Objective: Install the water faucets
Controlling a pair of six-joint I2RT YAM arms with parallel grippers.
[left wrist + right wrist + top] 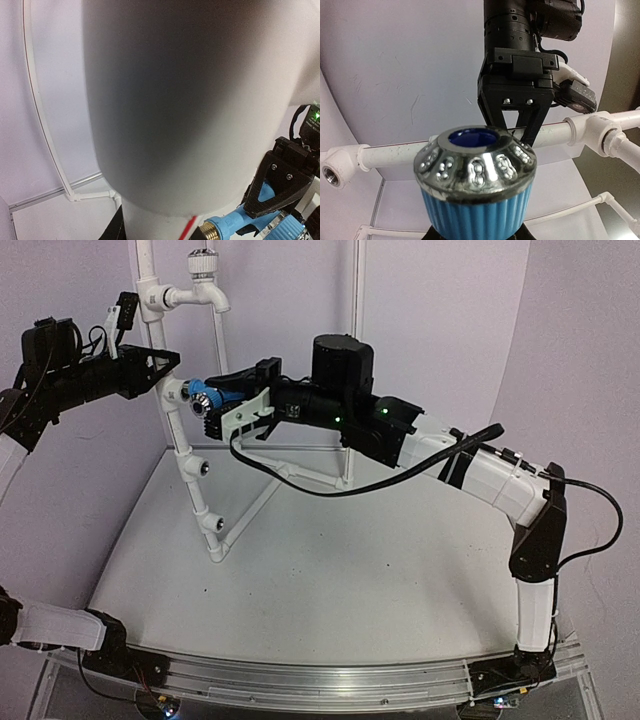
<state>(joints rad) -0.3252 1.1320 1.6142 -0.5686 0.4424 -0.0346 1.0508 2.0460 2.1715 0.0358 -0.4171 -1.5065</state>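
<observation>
The blue water faucet [203,400] is held sideways against a side socket of the upright white pipe frame [190,465], with my right gripper [222,405] shut on it. Its silver-capped ribbed knob [476,200] fills the right wrist view. The left wrist view shows the faucet's blue body [235,220] and its brass thread [207,232] beside the pipe [190,100]; how deep the thread sits is hidden. My left gripper [163,362] is shut on the pipe just above that socket, and it is also visible as the left gripper [519,127] from across. The white water faucet [205,290] is mounted at the frame's top.
Two open side sockets [205,468] [213,523] sit lower on the leaning pipe. Another threaded socket [331,173] shows at the pipe's end in the right wrist view. The frame's base rails [300,472] lie on the white table. A black cable [330,485] hangs under the right arm.
</observation>
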